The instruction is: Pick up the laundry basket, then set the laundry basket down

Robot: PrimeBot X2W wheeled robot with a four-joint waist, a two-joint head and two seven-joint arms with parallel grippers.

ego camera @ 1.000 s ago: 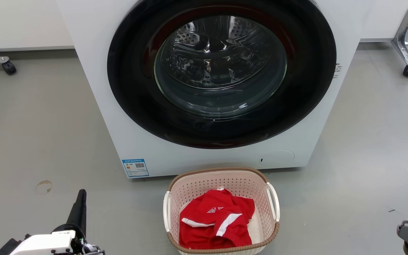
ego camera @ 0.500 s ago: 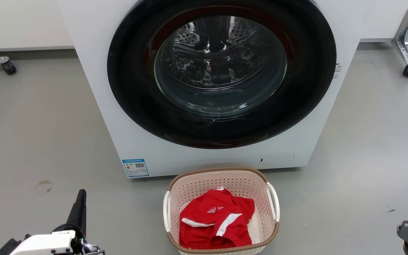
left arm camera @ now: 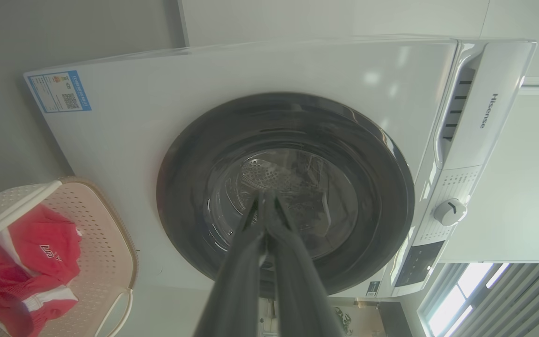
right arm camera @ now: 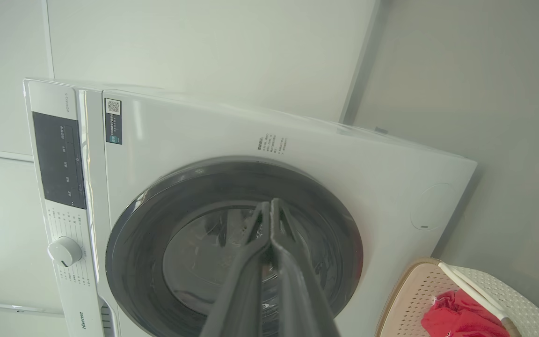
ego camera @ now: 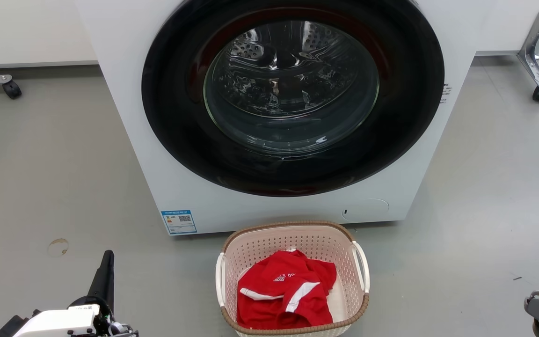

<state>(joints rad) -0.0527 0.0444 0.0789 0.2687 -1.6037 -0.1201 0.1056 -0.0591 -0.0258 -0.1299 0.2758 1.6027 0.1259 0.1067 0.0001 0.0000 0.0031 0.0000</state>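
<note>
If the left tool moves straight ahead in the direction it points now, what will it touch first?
Most likely the washer door: the left tool, shut, aims near the middle of it. The laundry basket lies well off that line. How far away the door is remains unclear.

Bright, even, diffuse indoor light, head view sharp throughout, specular glare on washer door glass [ego camera: 291, 84], faint soft shadow on floor [ego camera: 40, 187] along washer base, wrist views wide-angle with bowed edges, left end effector [left arm camera: 265, 196] and right end effector [right arm camera: 269, 206] near-lens and defocused, overexposed daylight at window [left arm camera: 452, 304].
</note>
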